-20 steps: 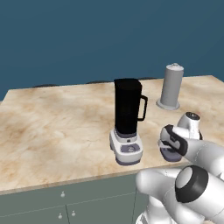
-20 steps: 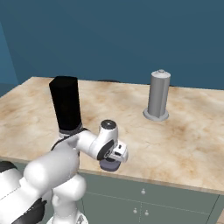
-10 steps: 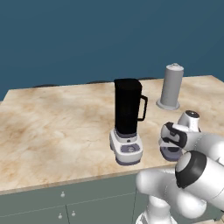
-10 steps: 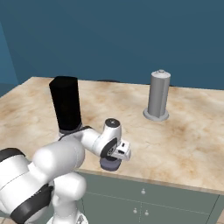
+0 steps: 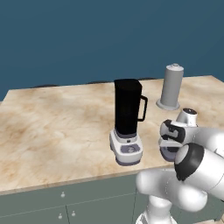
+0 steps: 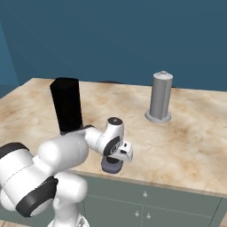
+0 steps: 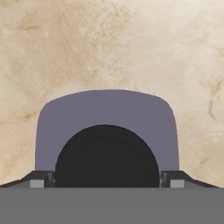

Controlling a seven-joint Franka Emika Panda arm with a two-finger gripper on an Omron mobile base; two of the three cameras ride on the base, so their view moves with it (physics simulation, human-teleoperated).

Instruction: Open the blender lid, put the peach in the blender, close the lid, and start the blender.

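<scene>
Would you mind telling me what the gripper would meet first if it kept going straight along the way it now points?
The gripper points down at the blender lid; its black knob sits between the fingertips, so it likely meets the lid, then the counter.

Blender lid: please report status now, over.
Gripper low over blender lid, jaws either side of its black knob; grip not confirmed. Lid on counter near front edge, off blender. Jar top open. Nothing in the way.

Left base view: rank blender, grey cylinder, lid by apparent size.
1. Blender, tallest and bulkiest.
2. Grey cylinder, clearly shorter and slimmer; it stands farther back, so true size is less sure.
3. Lid, mostly hidden under the pincer; smallest as seen.
</scene>
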